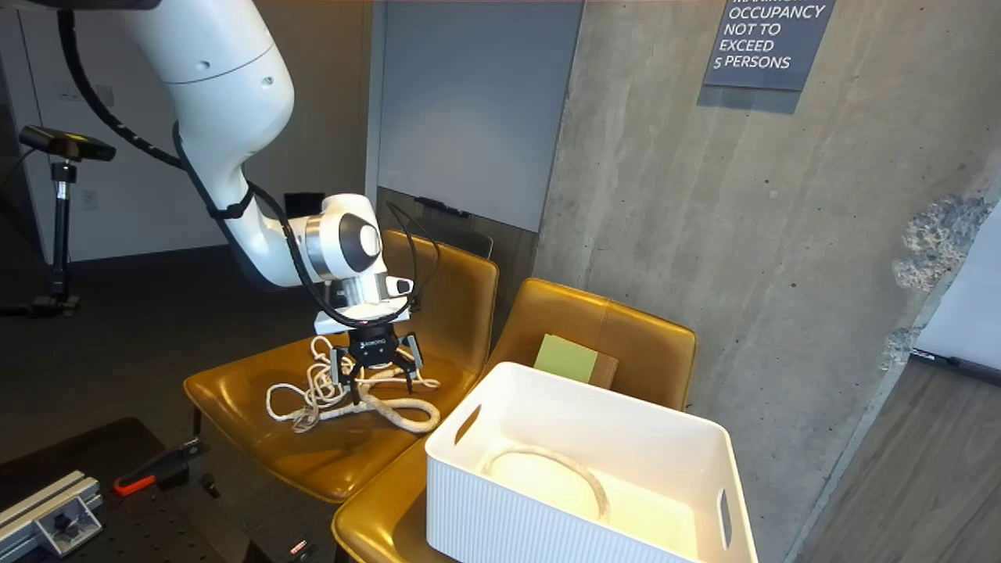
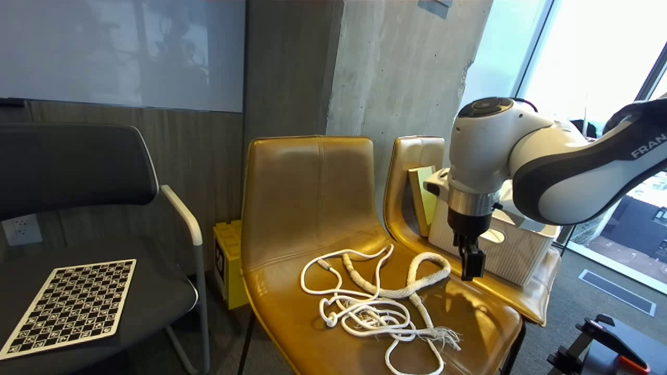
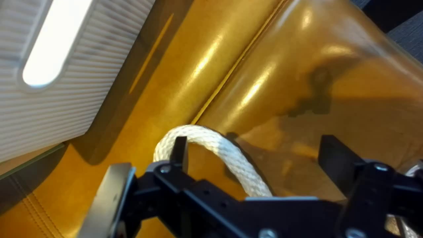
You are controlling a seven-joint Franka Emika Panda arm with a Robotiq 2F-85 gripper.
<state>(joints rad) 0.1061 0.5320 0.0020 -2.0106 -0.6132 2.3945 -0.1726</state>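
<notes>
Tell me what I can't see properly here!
Sign, in an exterior view: top cut off by the edge.
Arm, in both exterior views: base beyond the edge.
Green object, in an exterior view: bottom behind the white bin.
Rope, in the wrist view: partly behind the end effector.

Rounded white arm point(image 1: 227, 86), black cable point(image 1: 119, 127), black hand point(image 1: 382, 391)
</notes>
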